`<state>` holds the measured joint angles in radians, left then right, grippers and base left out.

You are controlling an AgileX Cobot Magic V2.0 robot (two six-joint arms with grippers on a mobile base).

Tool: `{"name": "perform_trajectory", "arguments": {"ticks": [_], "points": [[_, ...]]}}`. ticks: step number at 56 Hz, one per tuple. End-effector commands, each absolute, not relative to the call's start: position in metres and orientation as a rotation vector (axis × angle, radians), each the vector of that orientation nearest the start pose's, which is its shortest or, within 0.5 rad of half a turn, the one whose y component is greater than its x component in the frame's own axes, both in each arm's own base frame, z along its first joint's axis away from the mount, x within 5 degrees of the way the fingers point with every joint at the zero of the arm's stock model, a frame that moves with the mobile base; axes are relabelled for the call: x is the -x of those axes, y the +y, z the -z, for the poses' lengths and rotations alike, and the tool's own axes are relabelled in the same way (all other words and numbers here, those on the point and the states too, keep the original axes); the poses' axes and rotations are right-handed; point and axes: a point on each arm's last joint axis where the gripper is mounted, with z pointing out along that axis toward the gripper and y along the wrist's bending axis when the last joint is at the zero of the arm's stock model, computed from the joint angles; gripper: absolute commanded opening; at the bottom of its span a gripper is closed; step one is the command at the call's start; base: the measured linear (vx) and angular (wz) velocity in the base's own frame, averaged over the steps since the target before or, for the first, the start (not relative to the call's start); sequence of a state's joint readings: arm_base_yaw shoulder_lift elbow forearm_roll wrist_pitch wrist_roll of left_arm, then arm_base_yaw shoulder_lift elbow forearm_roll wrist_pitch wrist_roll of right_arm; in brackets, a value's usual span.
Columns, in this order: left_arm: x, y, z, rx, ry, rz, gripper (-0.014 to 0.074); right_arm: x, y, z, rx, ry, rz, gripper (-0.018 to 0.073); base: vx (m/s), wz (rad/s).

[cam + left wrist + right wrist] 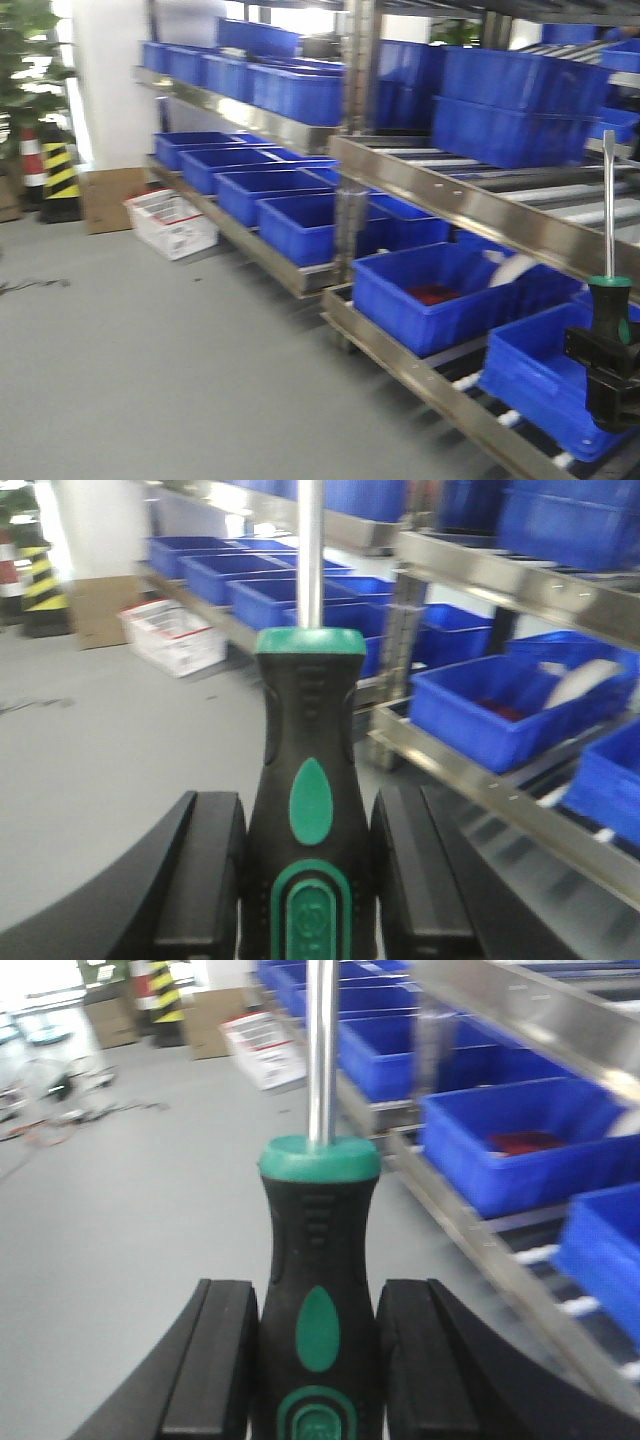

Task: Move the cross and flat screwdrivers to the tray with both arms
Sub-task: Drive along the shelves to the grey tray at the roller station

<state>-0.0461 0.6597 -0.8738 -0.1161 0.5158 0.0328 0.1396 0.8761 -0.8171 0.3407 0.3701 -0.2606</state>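
**A:** What is at the far left of the front view?

**B:** Near 9 o'clock a black-and-yellow striped post (60, 172) stands on the grey floor (150, 360). A brown cardboard box (105, 197) is just beside it, at its 3 o'clock. Next comes a white crate (172, 224) with red edges.

**A:** And in the middle?

**B:** A steel rack (470, 198) runs from 11 o'clock down to 5 o'clock, with rows of blue bins (290, 222) on its shelves. One low bin (400, 305) toward 4 o'clock has something red (432, 294) inside.

**A:** Where is a screwdriver there?

**B:** At the 3 o'clock edge there is an upright screwdriver (610, 300) in front of the rack. Its shaft points to 12 o'clock. A black pincer (605, 360) is pinching the black-and-green handle from the side. I cannot tell which arm this is, and the tip is too blurred to name.

**A:** What does the left wrist view show?

**B:** The left pincer (310, 880) is pinching the left screwdriver (310, 740). Its black fingers (205, 880) touch the handle from 9 and 3 o'clock. The handle fills the centre. The shaft goes to 12 o'clock and out of the frame, so the tip is hidden.

**A:** And the right wrist view?

**B:** The right pincer (318, 1360) is pinching the right screwdriver (318, 1230) in the same way, with the handle between both fingers (210, 1360). The shaft is at 12 o'clock and the tip is out of the frame.
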Motion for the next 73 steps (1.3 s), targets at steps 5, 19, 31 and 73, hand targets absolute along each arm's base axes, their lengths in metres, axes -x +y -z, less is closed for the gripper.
{"name": "perform_trajectory", "arguments": {"ticks": [5, 19, 31, 73], "points": [[-0.1214, -0.0109, -0.4212, -0.012, 1.656, 0.145, -0.0003, -0.1821, 0.0342, -0.3829, 0.129, 1.777, -0.237, -0.0008, 0.43, -0.70], [-0.1214, -0.0109, -0.4211, -0.012, 1.658, 0.145, -0.0003, -0.1821, 0.0342, -0.3829, 0.129, 1.777, -0.237, -0.0008, 0.40, -0.80], [-0.1214, -0.0109, -0.4212, -0.012, 1.657, 0.145, -0.0003, -0.1821, 0.0342, -0.3829, 0.129, 1.777, -0.237, -0.0008, 0.35, -0.80], [-0.1214, -0.0109, -0.4212, -0.012, 1.657, 0.145, -0.0003, -0.1821, 0.0342, -0.3829, 0.129, 1.777, -0.237, -0.0008, 0.28, -0.57]]}}
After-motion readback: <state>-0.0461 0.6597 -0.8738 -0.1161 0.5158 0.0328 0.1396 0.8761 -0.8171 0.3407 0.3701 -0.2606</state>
